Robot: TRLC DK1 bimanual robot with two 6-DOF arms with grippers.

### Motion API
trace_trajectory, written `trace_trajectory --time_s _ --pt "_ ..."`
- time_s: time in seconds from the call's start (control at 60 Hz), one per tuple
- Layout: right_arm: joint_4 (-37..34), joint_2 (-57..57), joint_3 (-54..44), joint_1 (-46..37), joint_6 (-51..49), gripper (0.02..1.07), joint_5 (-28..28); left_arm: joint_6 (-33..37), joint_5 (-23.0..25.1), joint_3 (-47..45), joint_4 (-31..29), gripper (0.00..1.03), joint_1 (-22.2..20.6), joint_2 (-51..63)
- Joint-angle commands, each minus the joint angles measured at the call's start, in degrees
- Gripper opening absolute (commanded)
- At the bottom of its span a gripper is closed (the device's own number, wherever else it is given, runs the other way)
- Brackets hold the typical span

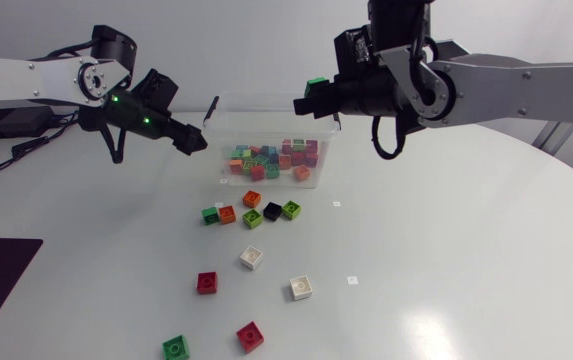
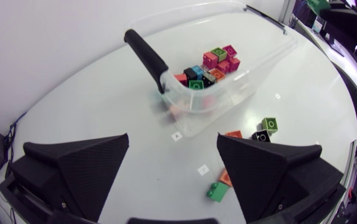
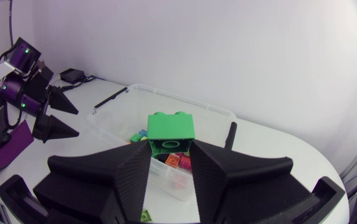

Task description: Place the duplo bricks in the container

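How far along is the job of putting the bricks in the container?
Done: a pile of bricks already lies in the container. In hand: the right gripper holds a green brick over it, not yet dropped. Left: about eleven loose bricks on the table; the left gripper is open and empty beside the container.

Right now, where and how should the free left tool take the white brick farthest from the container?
Take the white brick by two opposite side walls, from straight above. It lies flat, a little askew, with bare table all around, so turn the left tool to match.
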Motion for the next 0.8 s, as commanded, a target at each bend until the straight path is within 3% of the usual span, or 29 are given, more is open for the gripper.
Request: trace_trajectory --time_s 0.0,0.4,0.783 --pt "-0.85 3.30 2.58 0.75 1.62 0.27 0.39 0.91 -0.24 -3.64 0.35 0.99 0.82 -3.89" --pt "-1.90 13.15 12.60 0.75 2.76 0.27 1.09 4.95 -0.15 -14.98 2.99 0.99 4.68 -6.97" --pt "-5.50 22.90 22.71 0.22 2.93 0.30 1.62 10.40 0.47 -20.87 7.47 0.99 3.54 -4.86"
